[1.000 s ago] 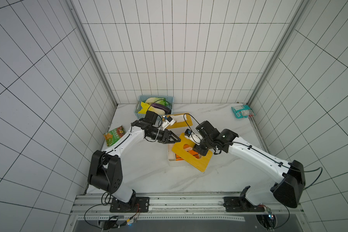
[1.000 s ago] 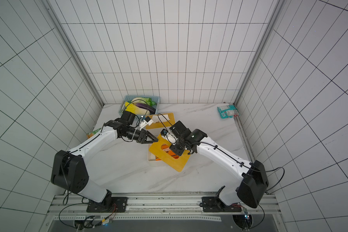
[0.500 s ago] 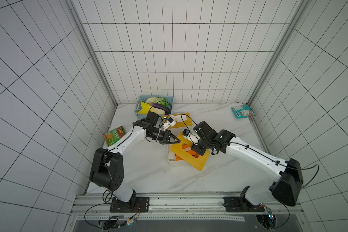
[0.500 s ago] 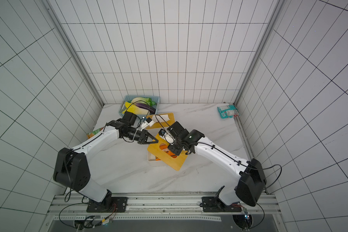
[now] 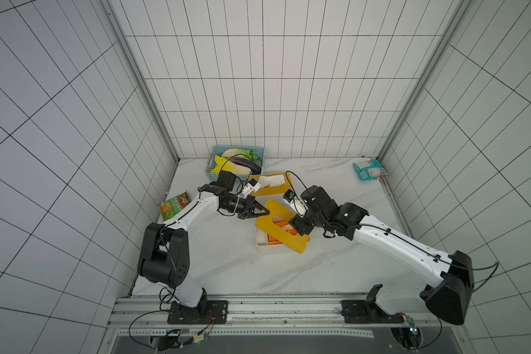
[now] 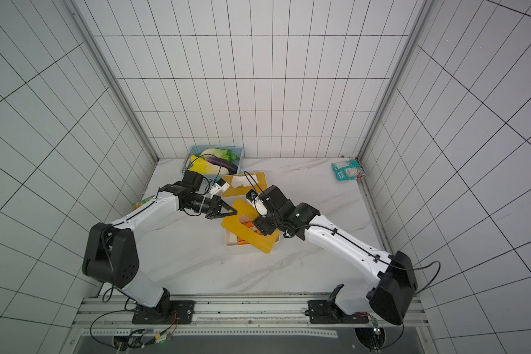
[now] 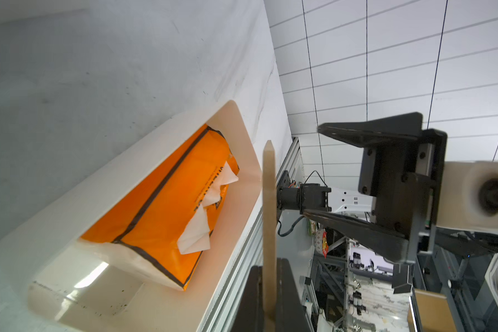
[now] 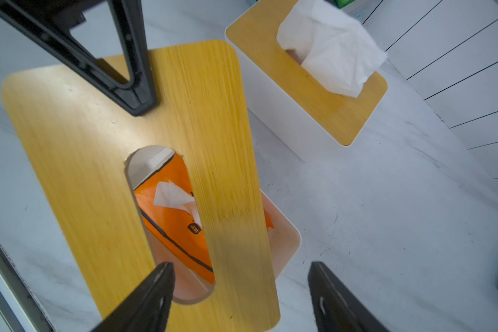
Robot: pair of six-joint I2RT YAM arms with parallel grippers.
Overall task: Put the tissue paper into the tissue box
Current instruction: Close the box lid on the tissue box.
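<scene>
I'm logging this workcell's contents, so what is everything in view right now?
open tissue box: one, white, centre
tissue pack: one, orange, inside that box
wooden lid: one, yellow, tilted across that box
closed tissue box: one, white, wooden top, tissue protruding, behind
basket: one, blue, back wall, holding vegetables
green packet: one, left wall
teal packet: one, far right corner
table: one, white marble
left gripper: one, black, shut on wooden lid's edge
right gripper: one, black, open above the lid

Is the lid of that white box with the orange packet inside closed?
Not closed: the yellow wooden lid is askew over the white box, orange tissue packet exposed.
</scene>
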